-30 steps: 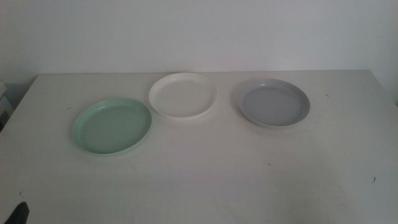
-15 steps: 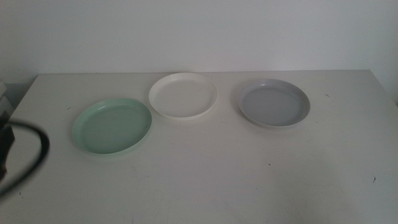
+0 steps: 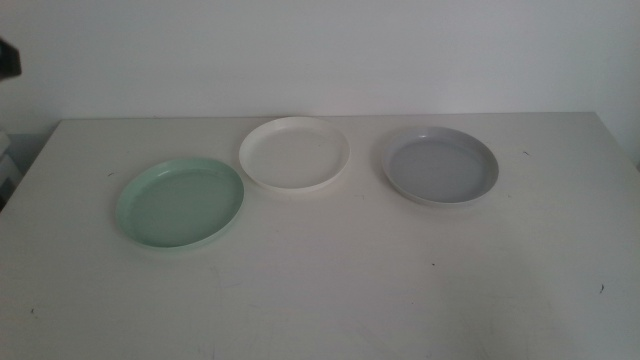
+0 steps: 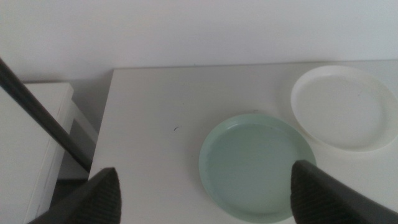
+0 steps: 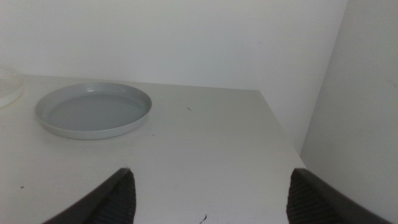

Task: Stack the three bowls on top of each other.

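Three shallow bowls lie apart on the white table (image 3: pixel 330 290): a mint green bowl (image 3: pixel 180 203) at the left, a white bowl (image 3: pixel 294 153) at the back middle, a pale grey bowl (image 3: pixel 440 165) at the right. My left gripper (image 4: pixel 206 177) is open and empty, high above the table's left side, with the green bowl (image 4: pixel 258 168) and the white bowl (image 4: pixel 345 106) below it. My right gripper (image 5: pixel 211 186) is open and empty, low over the table's right part, apart from the grey bowl (image 5: pixel 93 111). Only a dark bit of the left arm (image 3: pixel 6 57) shows in the middle view.
A white side unit (image 4: pixel 28 143) stands beside the table's left edge, with a dark cable (image 4: pixel 43 118) across it. The table's right edge (image 5: pixel 280 130) and a wall (image 5: pixel 354 124) lie close beyond the grey bowl.
The left arm has risen along the picture's left edge, from the bottom left corner to the top left. The bowls have not moved.
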